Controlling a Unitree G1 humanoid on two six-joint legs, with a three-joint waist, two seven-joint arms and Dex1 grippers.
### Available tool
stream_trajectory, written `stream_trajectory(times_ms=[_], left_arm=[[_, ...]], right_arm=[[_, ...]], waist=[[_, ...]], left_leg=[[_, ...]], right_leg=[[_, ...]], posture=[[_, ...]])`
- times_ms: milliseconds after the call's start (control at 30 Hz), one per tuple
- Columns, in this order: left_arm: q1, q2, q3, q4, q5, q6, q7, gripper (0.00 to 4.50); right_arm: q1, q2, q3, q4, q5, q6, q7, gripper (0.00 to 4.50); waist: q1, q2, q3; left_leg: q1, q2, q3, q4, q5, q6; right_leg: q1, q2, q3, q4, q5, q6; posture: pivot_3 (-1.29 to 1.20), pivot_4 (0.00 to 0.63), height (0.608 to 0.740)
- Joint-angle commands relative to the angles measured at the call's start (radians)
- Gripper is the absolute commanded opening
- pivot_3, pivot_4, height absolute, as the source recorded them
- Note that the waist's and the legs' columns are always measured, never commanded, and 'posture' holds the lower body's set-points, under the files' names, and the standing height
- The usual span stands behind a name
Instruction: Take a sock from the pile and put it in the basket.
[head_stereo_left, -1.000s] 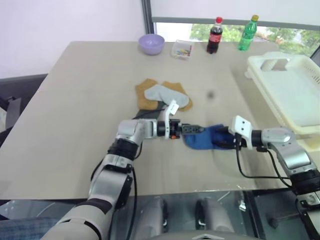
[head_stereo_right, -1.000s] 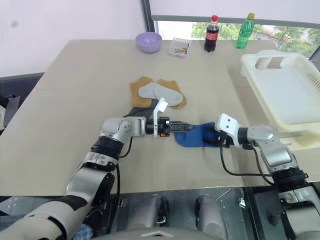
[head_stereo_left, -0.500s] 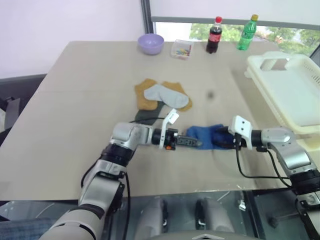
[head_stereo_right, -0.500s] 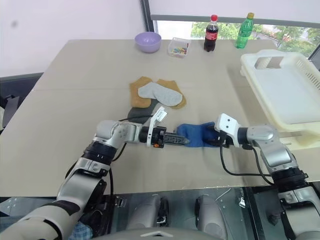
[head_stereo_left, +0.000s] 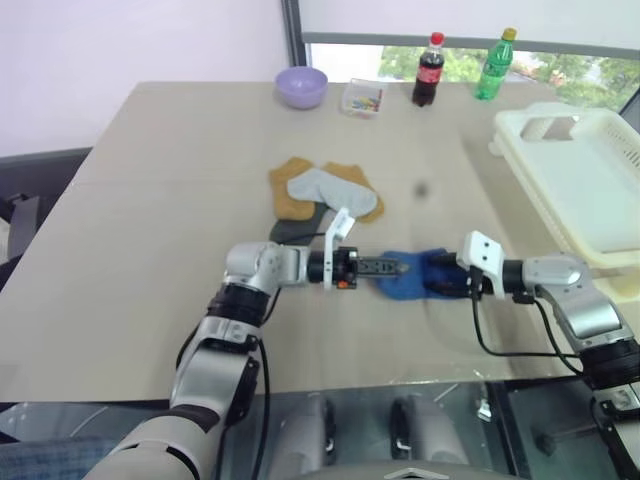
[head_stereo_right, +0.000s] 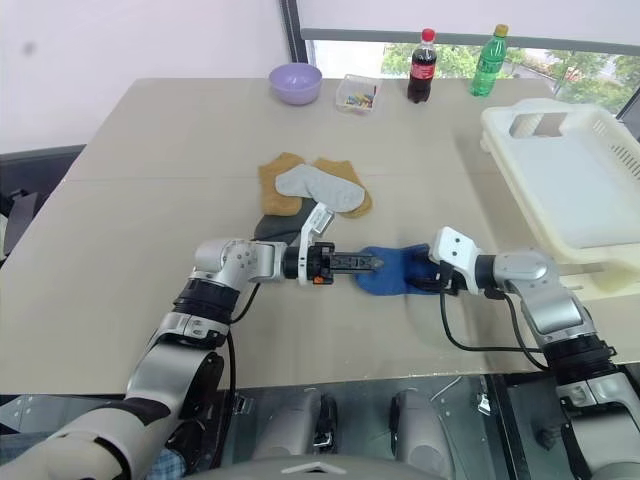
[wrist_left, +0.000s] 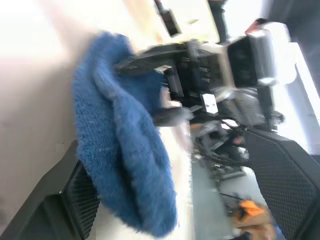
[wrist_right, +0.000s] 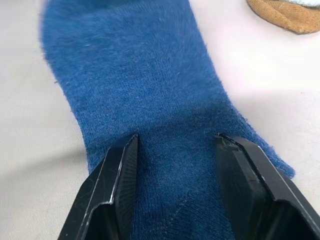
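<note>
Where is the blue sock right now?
The blue sock lies flat on the table, near its front edge, between the left claw and the right claw, in front of the sock pile.

My left gripper (head_stereo_left: 398, 267) points level toward my right side with its jaws spread wide, while my right gripper (wrist_right: 175, 150), angled down and leftward, holds its fingers (wrist_right: 120, 170) partly apart.

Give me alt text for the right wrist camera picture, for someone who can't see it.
A blue sock lies flat on a pale table, with the right gripper set over its near end, one black finger at each side of the fabric. The edge of a mustard-orange sock shows in one corner.
</note>
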Motion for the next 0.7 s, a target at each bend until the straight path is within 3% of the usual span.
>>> stream_trajectory(times_ms=[33,700], left_arm=[[0.024,0.025,-0.023,-0.102,-0.065,0.064,-0.060,4.46],[0.038,-0.028,-0.033,-0.091,-0.050,-0.005,-0.002,4.46]], right_arm=[[0.012,-0.009,0.006,0.008,-0.018,0.016,-0.005,2.48],[0.022,-0.022,-0.005,-0.032,-0.006,0.041,-0.001,2.48]], waist=[[0.000,0.000,0.000],[0.002,0.000,0.000]], left_leg=[[0.000,0.000,0.000,0.000,0.000,0.000],[0.000,0.000,0.000,0.000,0.000,0.000]], right_leg=[[0.000,0.000,0.000,0.000,0.000,0.000],[0.000,0.000,0.000,0.000,0.000,0.000]], posture=[[0.00,0.150,0.733],[0.00,0.150,0.733]])
